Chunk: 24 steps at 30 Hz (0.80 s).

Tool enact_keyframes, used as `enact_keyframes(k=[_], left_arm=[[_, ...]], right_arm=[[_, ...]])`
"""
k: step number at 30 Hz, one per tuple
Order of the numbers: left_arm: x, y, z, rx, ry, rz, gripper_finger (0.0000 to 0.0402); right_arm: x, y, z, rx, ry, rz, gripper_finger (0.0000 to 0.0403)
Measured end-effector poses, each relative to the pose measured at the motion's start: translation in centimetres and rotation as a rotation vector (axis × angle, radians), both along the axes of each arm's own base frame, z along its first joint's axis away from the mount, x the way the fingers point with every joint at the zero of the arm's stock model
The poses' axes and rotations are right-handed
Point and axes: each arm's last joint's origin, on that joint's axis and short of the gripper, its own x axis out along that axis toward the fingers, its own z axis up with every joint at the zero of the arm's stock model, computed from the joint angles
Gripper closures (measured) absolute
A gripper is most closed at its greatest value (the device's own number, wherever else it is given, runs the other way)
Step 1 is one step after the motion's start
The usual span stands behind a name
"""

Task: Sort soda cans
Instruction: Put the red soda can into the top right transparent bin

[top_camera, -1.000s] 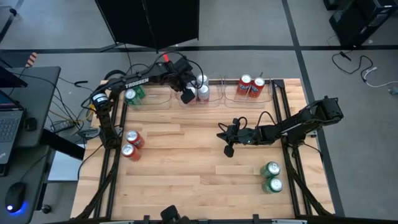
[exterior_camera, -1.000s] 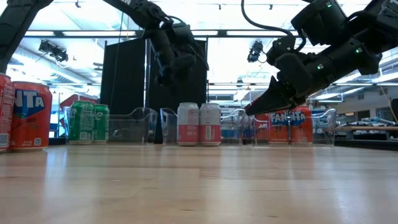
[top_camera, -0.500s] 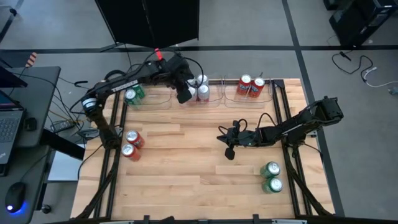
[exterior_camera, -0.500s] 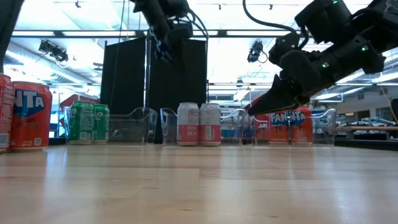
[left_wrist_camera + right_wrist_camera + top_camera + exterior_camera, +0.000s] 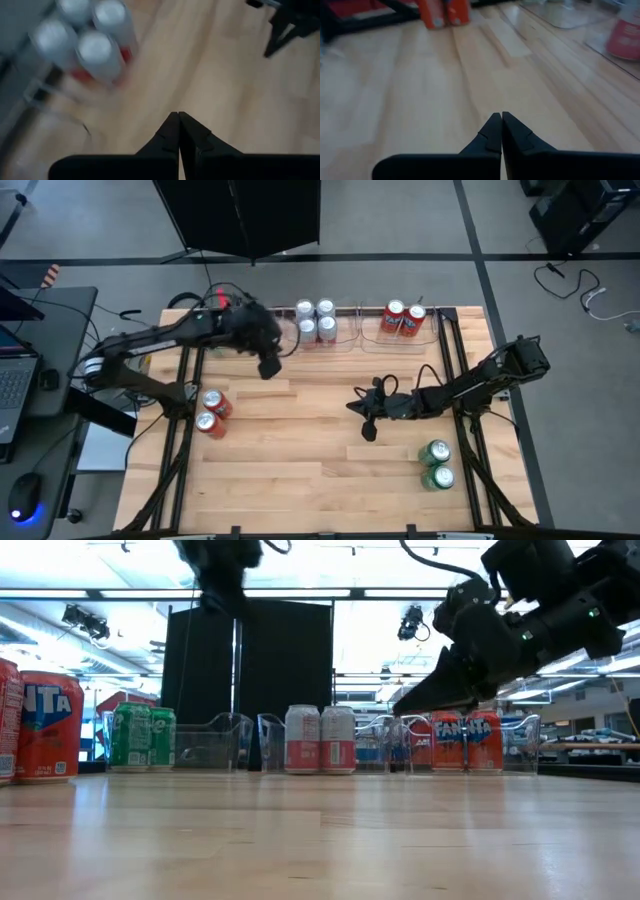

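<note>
Several silver-white soda cans (image 5: 316, 320) stand in a clear tray at the far edge, and show blurred in the left wrist view (image 5: 95, 45). Two red cans (image 5: 405, 316) stand in the tray to their right. Two green cans (image 5: 143, 737) stand in the left tray. Loose on the table are two red cans (image 5: 209, 411) at the left and two green cans (image 5: 437, 464) at the near right. My left gripper (image 5: 268, 366) hangs shut and empty (image 5: 178, 116) above the table, left of the silver-white cans. My right gripper (image 5: 367, 430) is shut and empty (image 5: 501, 116) above mid-table.
Three clear plastic trays (image 5: 375, 342) line the table's far edge. Black frame rails (image 5: 180, 450) run along the left and right sides. Bare wood (image 5: 300, 460) lies between the two loose pairs of cans. A desk with a laptop (image 5: 15, 385) stands off the table's left.
My left gripper has drawn away from the silver-white cans' tray, toward the table's left and near edge, and has risen. The silver-white cans stay upright in their tray. My right arm has moved slightly.
</note>
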Motion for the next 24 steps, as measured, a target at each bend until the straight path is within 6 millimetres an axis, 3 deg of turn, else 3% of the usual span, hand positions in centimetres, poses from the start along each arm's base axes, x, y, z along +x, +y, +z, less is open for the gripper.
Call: enact_keyframes(k=[5, 12, 17, 24], left_arm=[[-2.4, -2.6, 0.7, -0.162, 0.078, 0.099, 0.0398], [-5.0, -4.5, 1.2, -0.306, 0.279, 0.276, 0.0398], [-6.2, -6.1, 0.9, -0.369, 0.380, 0.402, 0.0398], [-6.9, -8.0, 1.0, -0.411, 0.395, 0.526, 0.0398]], right_arm=[[0.5, -0.3, 0.8, 0.009, -0.079, 0.069, 0.0403], [1.6, -0.8, 2.1, -0.060, -0.112, 0.098, 0.0403], [2.2, -1.2, 2.7, -0.093, -0.126, 0.160, 0.0403], [2.5, -1.9, 2.9, -0.118, -0.126, 0.189, 0.0403]])
